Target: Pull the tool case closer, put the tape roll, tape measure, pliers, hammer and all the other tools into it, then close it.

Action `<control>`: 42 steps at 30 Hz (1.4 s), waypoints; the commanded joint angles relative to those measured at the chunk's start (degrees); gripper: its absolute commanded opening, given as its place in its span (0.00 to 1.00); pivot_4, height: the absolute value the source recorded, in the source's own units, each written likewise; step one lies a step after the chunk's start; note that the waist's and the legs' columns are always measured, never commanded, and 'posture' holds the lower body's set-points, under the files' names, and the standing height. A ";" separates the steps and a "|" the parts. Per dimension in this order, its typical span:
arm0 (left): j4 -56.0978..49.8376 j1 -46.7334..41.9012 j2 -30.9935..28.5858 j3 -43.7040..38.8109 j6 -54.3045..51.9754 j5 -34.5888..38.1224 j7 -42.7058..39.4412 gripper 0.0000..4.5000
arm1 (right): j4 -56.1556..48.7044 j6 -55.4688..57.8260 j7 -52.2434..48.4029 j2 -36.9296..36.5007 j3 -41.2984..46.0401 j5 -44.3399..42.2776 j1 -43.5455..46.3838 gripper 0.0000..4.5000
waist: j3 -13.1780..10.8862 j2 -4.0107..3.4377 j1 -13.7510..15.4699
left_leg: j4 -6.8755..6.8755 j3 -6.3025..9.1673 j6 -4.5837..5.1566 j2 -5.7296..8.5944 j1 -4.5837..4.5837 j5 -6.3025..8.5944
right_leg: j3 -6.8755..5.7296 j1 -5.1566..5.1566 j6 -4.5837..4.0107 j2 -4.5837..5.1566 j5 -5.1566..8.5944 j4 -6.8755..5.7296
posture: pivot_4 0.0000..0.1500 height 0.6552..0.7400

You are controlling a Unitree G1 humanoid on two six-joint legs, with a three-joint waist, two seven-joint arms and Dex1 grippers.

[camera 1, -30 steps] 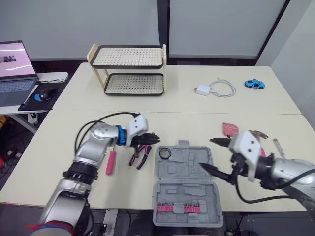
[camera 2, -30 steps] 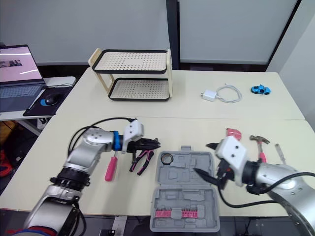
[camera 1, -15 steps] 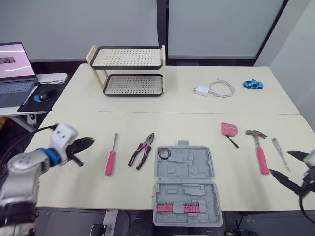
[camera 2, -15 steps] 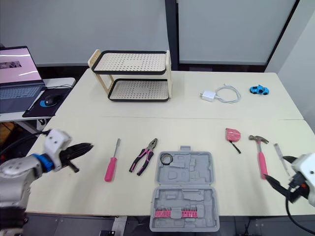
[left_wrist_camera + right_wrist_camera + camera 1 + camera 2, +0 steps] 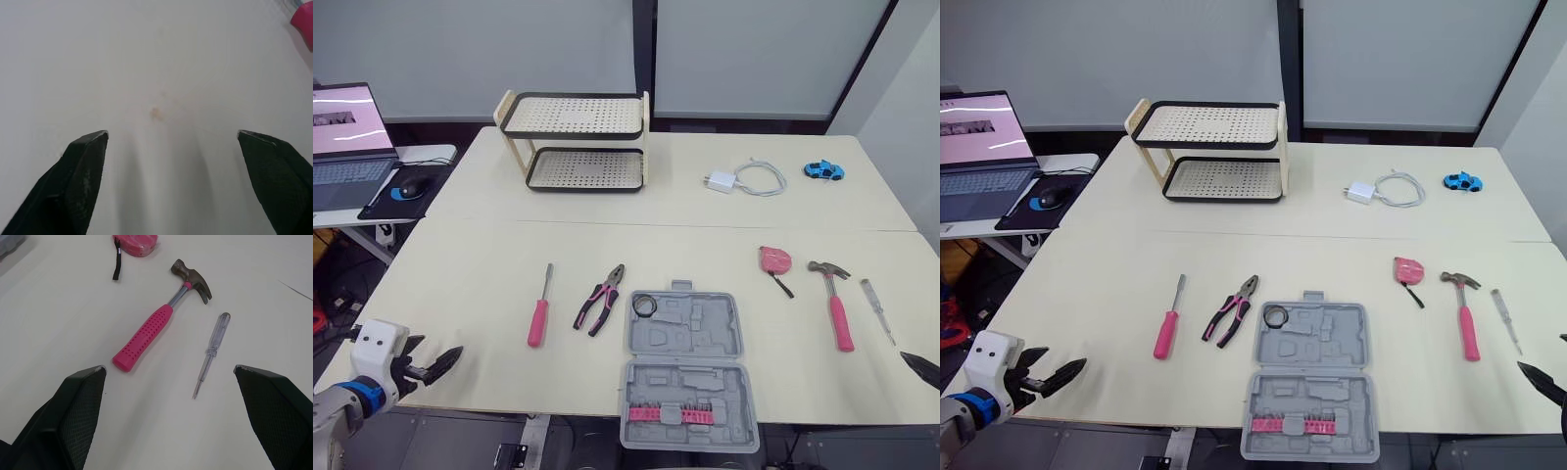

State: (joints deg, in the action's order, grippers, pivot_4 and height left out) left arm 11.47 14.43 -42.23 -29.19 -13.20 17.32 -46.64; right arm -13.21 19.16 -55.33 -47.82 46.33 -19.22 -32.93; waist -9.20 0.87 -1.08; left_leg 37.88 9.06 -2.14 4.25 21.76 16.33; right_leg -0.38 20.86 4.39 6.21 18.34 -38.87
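**A:** Where did the tool case (image 5: 690, 338) sit?

**B:** It lay open flat on the table (image 5: 470, 284), near the front edge. Its near half carried a row of pink bits (image 5: 669, 414). The tape roll (image 5: 643, 305) lay in the far half, at its left corner.

**A:** And the loose tools?

**B:** They were all outside the case. The pliers (image 5: 599, 300) lay just left of it, and the pink-handled screwdriver (image 5: 539, 311) lay further left again. To the case's right was the tape measure (image 5: 774, 259), a little farther back than the case. Next came the hammer (image 5: 835, 301), its pink grip pointing toward the front edge, and beyond it the clear-handled screwdriver (image 5: 876, 306).

**A:** What of the left gripper (image 5: 172, 133)?

**B:** It was well to the left of the case, low by the table's front edge. Its two fingers were spread wide, with only bare tabletop between them.

**A:** And the right one?

**B:** The right gripper (image 5: 168, 368) was well to the right of the case, its fingers likewise wide apart and empty. The hammer and the clear-handled screwdriver lay ahead of it, and neither finger touched them.
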 commanded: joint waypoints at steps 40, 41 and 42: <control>-27.23 -40.14 8.97 41.45 -11.28 6.87 -17.63 1.00 | 9.19 13.28 37.11 20.81 -40.35 11.39 42.51 0.77 | 0.05 -0.14 -0.73 | 0.06 -0.01 -0.28 0.06 0.10 -0.17 | 0.01 0.16 -0.01 -0.08 0.00 -0.11 | 1.00 1.00; -27.17 -40.58 9.27 41.74 -11.46 6.86 -17.63 1.00 | 10.64 12.81 37.37 21.31 -40.27 11.49 43.30 0.77 | 0.05 -0.14 -0.73 | 0.06 -0.03 -0.28 0.05 0.10 -0.17 | 0.02 0.17 -0.01 -0.08 0.00 -0.12 | 1.00 1.00; -27.05 -41.02 9.54 42.04 -11.54 6.73 -17.56 1.00 | 12.13 12.34 37.64 21.78 -40.08 11.60 44.08 0.77 | 0.05 -0.14 -0.75 | 0.05 -0.02 -0.28 0.05 0.10 -0.17 | 0.01 0.18 -0.01 -0.08 0.00 -0.12 | 1.00 1.00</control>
State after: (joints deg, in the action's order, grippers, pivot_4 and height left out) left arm -15.09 -25.61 -32.76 12.76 -24.71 24.17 -64.34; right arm -1.81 33.42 -18.45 -26.02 5.47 -7.90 10.24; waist -9.15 0.73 -1.84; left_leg 37.93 9.02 -2.42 4.30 21.87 16.16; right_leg -0.35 21.06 4.38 6.12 18.33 -38.99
